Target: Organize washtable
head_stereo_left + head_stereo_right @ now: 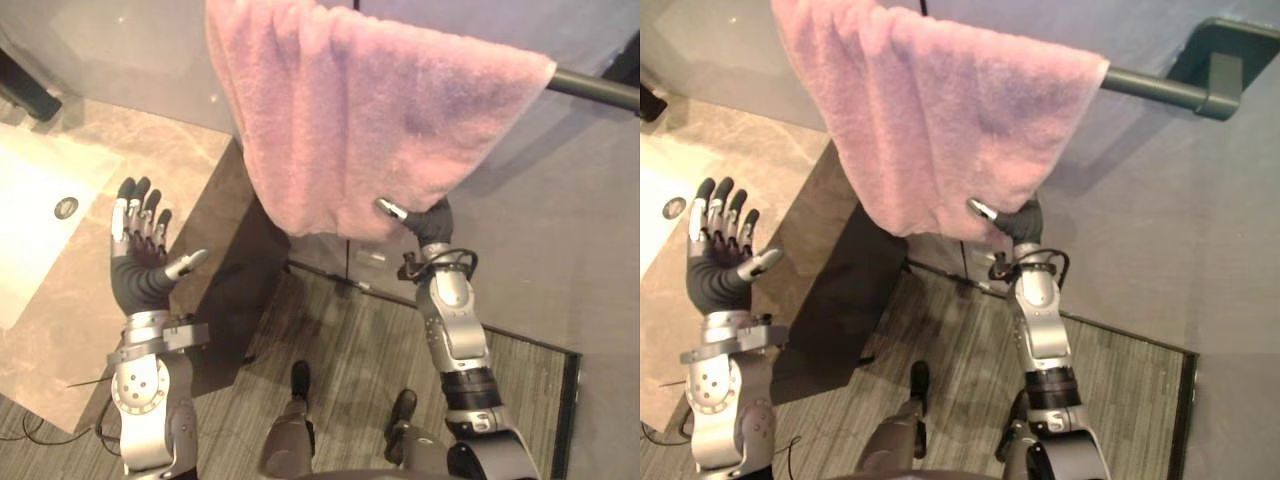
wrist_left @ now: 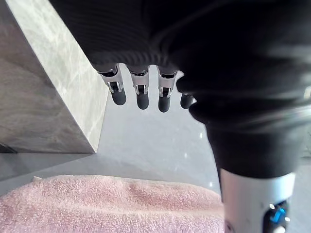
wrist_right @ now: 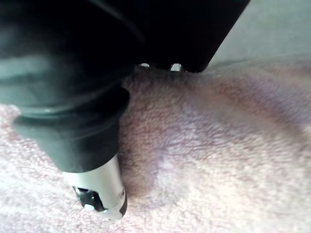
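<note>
At lower left the left hand (image 1: 138,268) was held up over the marble counter (image 1: 70,350), fingers straight and spread, holding nothing. Nearer the middle of the frame the right hand (image 1: 432,222) met the lower hem of the pink towel (image 1: 370,120) — whether it gripped the cloth could not be told, since the towel covered most of it. The towel hung draped over the dark bar (image 1: 595,90), which ran out from it toward the upper right. To do this step well, the right hand probably needed to smooth the hem gently downward — a hard tug could drag the towel off the bar.
</note>
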Controlling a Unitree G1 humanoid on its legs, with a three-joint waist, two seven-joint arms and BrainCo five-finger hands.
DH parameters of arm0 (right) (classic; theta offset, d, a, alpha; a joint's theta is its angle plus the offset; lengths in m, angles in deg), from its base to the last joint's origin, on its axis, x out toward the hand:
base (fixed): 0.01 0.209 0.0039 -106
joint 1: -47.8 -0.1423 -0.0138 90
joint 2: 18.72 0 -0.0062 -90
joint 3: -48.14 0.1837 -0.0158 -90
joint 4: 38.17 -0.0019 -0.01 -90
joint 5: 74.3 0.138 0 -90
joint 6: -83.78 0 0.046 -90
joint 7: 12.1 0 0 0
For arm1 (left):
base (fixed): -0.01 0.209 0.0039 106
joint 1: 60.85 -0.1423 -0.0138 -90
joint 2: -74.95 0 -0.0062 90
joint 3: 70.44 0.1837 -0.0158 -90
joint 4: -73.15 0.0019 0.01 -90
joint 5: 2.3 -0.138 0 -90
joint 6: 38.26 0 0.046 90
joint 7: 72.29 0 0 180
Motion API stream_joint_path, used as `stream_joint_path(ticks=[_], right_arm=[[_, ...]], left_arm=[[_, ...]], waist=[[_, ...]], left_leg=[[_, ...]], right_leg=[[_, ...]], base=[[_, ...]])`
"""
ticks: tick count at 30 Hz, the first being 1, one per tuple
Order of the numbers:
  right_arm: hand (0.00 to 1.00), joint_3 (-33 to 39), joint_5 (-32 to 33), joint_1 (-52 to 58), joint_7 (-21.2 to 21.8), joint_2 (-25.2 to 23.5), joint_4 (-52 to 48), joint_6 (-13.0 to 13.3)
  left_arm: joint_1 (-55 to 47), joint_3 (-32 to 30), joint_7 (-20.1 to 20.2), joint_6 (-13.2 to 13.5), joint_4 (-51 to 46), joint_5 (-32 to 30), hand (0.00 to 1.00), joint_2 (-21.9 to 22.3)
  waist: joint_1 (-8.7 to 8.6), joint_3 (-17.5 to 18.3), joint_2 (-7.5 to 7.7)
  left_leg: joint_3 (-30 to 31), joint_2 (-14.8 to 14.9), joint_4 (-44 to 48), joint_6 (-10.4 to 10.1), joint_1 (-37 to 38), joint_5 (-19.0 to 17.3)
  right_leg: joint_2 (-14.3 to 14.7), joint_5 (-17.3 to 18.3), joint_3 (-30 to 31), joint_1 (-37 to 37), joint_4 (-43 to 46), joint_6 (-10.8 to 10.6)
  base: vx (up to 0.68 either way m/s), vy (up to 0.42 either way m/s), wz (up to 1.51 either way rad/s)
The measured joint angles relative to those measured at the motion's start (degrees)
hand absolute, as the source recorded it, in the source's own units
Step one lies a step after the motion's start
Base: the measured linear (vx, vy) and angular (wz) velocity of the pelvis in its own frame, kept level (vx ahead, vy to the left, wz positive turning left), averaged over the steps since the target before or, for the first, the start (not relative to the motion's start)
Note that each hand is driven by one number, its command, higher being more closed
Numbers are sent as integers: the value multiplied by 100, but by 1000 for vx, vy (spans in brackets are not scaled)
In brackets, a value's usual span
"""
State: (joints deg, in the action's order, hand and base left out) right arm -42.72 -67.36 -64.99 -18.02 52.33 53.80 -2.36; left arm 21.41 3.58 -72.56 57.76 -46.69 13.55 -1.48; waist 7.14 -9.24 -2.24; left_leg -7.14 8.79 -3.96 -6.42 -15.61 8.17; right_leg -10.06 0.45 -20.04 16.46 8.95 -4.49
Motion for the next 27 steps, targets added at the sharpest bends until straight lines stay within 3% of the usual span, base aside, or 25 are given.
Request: stream_joint_path(ticks=[11, 27], right_arm=[[100, 117, 20, -159, -165, 14, -31, 32], [100, 985, -62, 328, -175, 108, -820, 217]], left_arm=[[0, -52, -112, 10, -111, 54, 0, 13], [1, -202, -93, 68, -111, 36, 0, 113]], waist=[[-3, -135, 52], [-13, -277, 192]], left_leg=[[-9, 12, -6, -2, -16, -3], [-82, 0, 1, 1, -31, -4]], right_leg=[[-16, 111, 12, 95, 163, 3], [-15, 113, 111, 182, 222, 3]], base=[[0, 0, 0], [1, 4, -2]])
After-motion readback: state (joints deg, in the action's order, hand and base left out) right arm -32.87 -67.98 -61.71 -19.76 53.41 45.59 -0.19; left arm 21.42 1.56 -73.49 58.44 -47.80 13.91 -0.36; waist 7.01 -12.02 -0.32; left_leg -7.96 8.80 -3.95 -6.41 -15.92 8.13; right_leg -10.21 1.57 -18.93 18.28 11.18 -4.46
